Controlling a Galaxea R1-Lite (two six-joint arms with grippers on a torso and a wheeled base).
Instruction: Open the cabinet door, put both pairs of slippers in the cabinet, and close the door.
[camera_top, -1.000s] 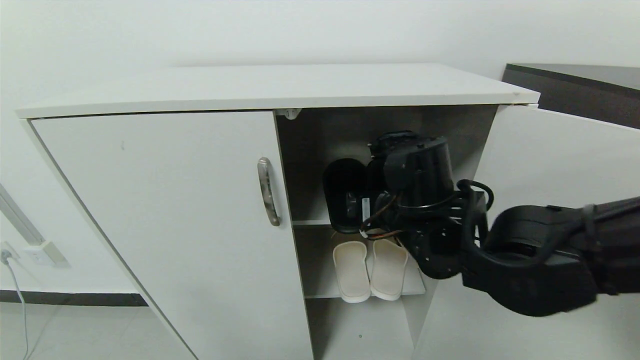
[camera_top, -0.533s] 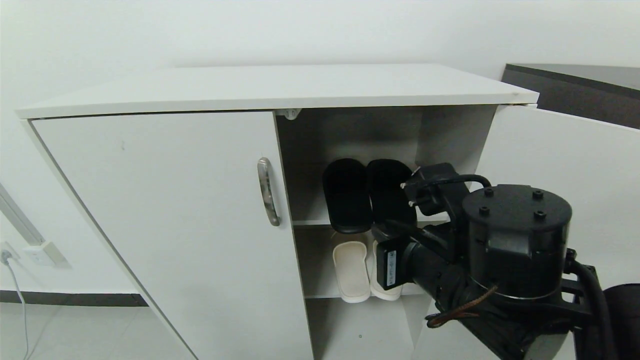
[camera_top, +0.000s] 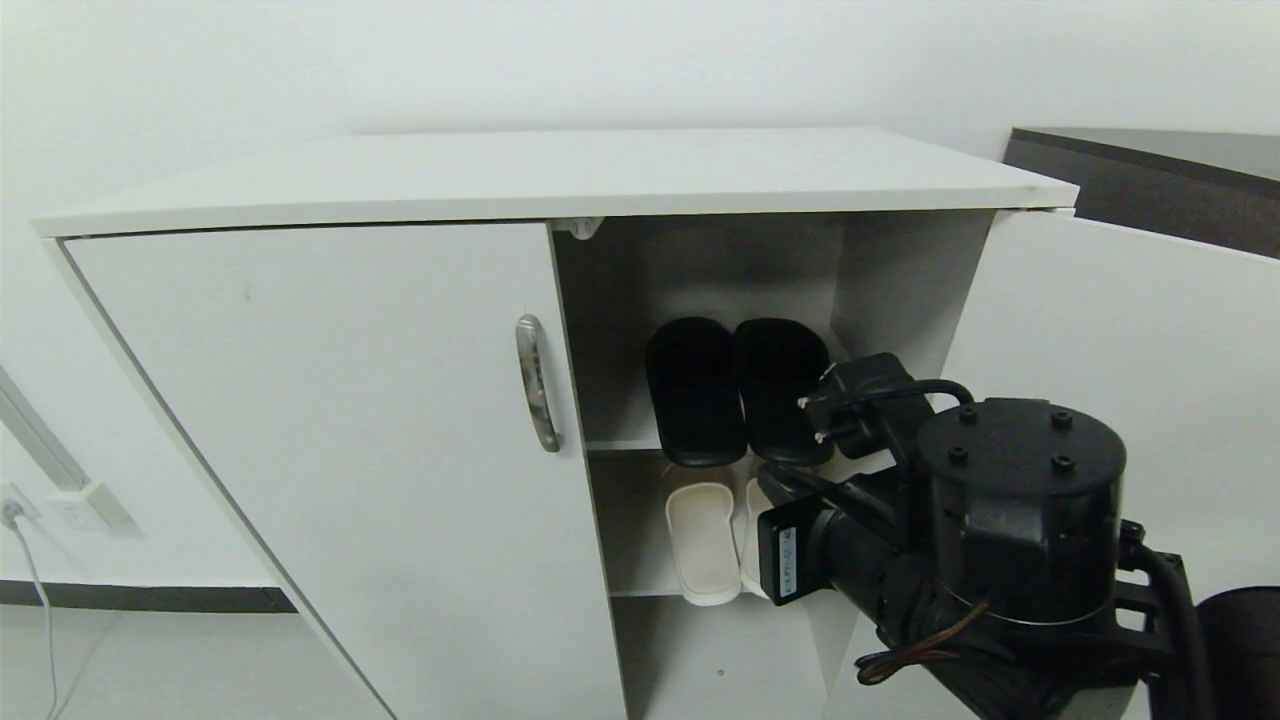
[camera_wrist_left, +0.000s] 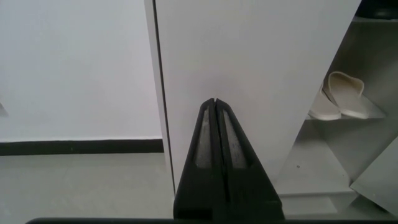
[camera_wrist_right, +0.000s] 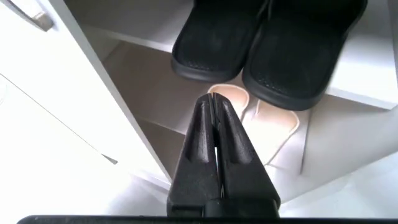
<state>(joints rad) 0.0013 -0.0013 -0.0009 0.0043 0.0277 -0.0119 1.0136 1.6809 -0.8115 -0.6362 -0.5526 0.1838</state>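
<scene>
1. Head view: You had the white cabinet (camera_top: 560, 170) with its left door (camera_top: 330, 430) shut, metal handle (camera_top: 536, 383) at that door's inner edge, and its right door (camera_top: 1110, 320) swung wide open.
2. Head view: The pair of black slippers (camera_top: 735, 390) lay side by side on the upper shelf (camera_top: 620, 445), their near ends overhanging its front edge. The pair of white slippers (camera_top: 705, 540) lay side by side on the shelf directly below.
3. Head view: Your right arm (camera_top: 1000, 520) stood in front of the open compartment, low and to the right. It covered part of the right-hand white slipper and touched neither pair.
4. Left wrist view: Your left gripper (camera_wrist_left: 214, 104) had its fingers pressed together with nothing between them. It hung in front of the shut left door (camera_wrist_left: 249, 56), apart from it. The white slippers (camera_wrist_left: 339, 96) showed on their shelf beyond the door's edge, with a dark baseboard (camera_wrist_left: 81, 146) running along the wall beside the cabinet.
5. Right wrist view: Your right gripper (camera_wrist_right: 215, 101) was likewise fully closed and held nothing. It pointed at the open compartment from outside. The black slippers (camera_wrist_right: 261, 37) lay on the upper shelf, and the white slippers (camera_wrist_right: 267, 121) sat beneath them on the lower one. The handle (camera_wrist_right: 38, 20) showed at the corner.
</scene>
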